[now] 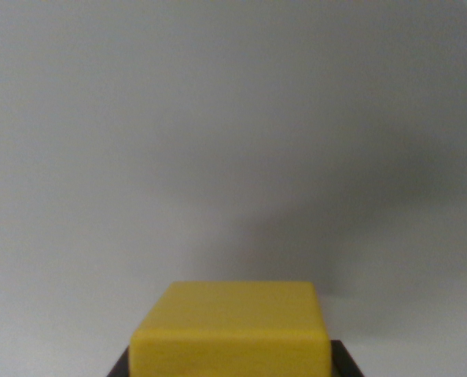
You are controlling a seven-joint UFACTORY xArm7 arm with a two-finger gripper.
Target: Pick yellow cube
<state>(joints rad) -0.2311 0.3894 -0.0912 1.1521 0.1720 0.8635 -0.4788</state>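
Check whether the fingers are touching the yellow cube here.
Cannot tell. The wrist view shows the yellow cube with dark edges at both lower corners, probably the fingers, but the meeting line is blurred and cropped.

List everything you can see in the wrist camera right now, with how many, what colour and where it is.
yellow cube: one, yellow, bottom centre of the wrist view, cut off by the lower edge.
surface: one, plain pale grey, fills the rest of the picture, with a soft darker shadow toward the wrist view's right above the cube.
gripper: dark parts, black or very dark brown, showing at the cube's lower left and lower right corners at the bottom edge; only slivers are visible, so whether they press on the cube cannot be told.
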